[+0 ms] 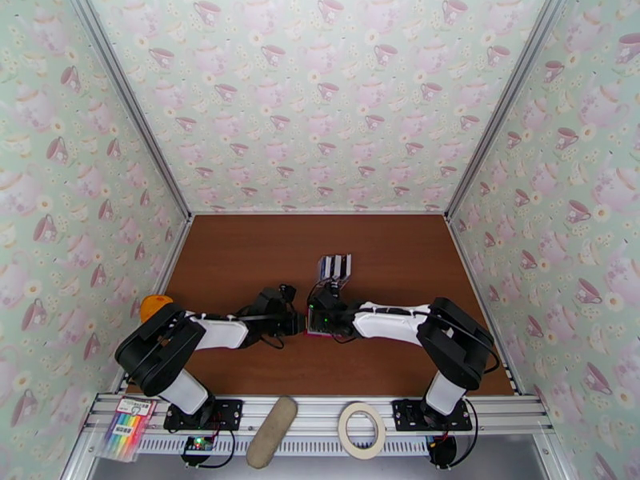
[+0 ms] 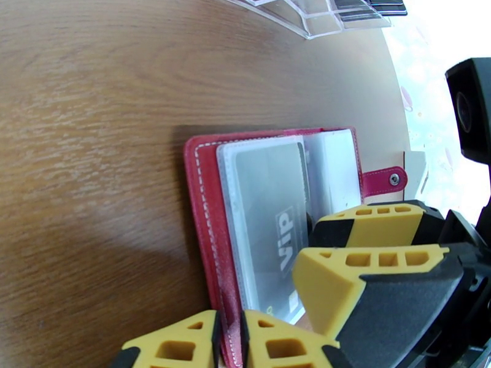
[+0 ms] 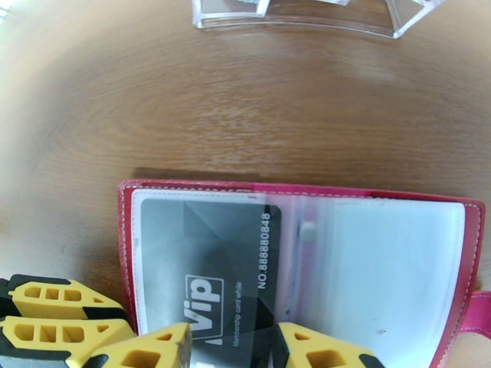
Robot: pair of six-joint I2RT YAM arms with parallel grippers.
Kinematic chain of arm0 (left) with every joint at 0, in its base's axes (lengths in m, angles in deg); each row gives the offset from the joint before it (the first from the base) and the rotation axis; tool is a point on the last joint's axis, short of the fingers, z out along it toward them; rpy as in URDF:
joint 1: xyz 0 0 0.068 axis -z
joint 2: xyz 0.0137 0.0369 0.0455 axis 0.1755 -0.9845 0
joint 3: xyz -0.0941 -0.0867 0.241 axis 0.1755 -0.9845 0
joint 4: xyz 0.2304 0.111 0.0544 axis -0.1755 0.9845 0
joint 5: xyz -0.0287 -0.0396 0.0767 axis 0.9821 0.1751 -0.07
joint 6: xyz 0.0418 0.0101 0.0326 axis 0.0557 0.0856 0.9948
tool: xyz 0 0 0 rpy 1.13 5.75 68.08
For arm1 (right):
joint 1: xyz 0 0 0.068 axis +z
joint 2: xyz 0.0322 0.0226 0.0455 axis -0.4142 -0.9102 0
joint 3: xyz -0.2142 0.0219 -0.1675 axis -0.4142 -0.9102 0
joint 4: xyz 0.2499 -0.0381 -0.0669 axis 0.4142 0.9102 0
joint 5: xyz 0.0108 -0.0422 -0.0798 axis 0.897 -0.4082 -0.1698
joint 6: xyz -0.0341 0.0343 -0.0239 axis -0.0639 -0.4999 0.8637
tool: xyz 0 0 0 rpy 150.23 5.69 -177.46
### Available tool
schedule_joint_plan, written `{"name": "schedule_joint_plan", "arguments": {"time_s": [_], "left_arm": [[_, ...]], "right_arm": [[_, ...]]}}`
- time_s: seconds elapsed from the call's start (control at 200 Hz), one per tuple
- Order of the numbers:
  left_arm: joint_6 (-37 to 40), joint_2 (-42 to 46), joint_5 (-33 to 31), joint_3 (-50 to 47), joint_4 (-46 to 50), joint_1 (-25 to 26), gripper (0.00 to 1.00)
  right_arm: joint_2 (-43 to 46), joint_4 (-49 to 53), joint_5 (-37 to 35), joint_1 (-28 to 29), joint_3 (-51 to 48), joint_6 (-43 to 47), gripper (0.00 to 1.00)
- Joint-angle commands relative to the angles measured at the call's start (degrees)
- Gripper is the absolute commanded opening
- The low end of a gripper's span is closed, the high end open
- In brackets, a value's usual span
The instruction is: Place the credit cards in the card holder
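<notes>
**Red holder pinned, blk card at sleeve**

Card holder (image 2: pixel 202 197) lies open on the table (image 3: pixel 245 105), btwn my arms. L pincer (image 2: pixel 228 338) is clamped on its cover edge. R pincer (image 3: pixel 233 354) stands part-open astride the black card's (image 3: pixel 202 240) near end; can't tell if it bites.

Risks: card corner snags sleeve mouth & buckles; holder skids if the L clamp slips.

Pincers nearly touch, so little room there. Bare wood beyond, up to the clear stand (image 3: pixel 294 19) w/ spare cards (image 1: pixel 334 267).
</notes>
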Motion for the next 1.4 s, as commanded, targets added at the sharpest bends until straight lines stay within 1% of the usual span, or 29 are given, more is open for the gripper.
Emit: {"name": "schedule_joint_plan", "arguments": {"time_s": [0.0,0.286,0.616,0.902,1.142,1.397], "left_arm": [[-1.1,-2.1,0.9,-2.9,8.5,1.7,0.17],[-1.1,-2.8,0.7,-2.5,8.6,1.7,0.18],[0.7,-1.7,-0.8,-0.7,12.6,0.6,0.19],[2.4,-1.4,-1.4,1.4,15.5,-1.3,0.19],[3.9,-1.1,-1.7,3.4,17.3,-2.7,0.2],[4.9,-2.6,-1.2,4.6,17.1,-4.0,0.2]], "right_arm": [[1.4,-1.9,2.6,0.4,-0.9,-1.0,0.41],[2.3,-4.9,4.0,0.3,-2.1,-0.6,0.42],[6.5,-3.0,2.4,-1.3,-3.0,0.7,0.42],[5.3,-1.0,1.4,-2.9,-1.3,2.0,0.42],[2.0,-0.2,1.6,-3.7,0.9,3.2,0.42],[1.0,1.1,0.4,-3.9,1.9,3.3,0.42]]}}
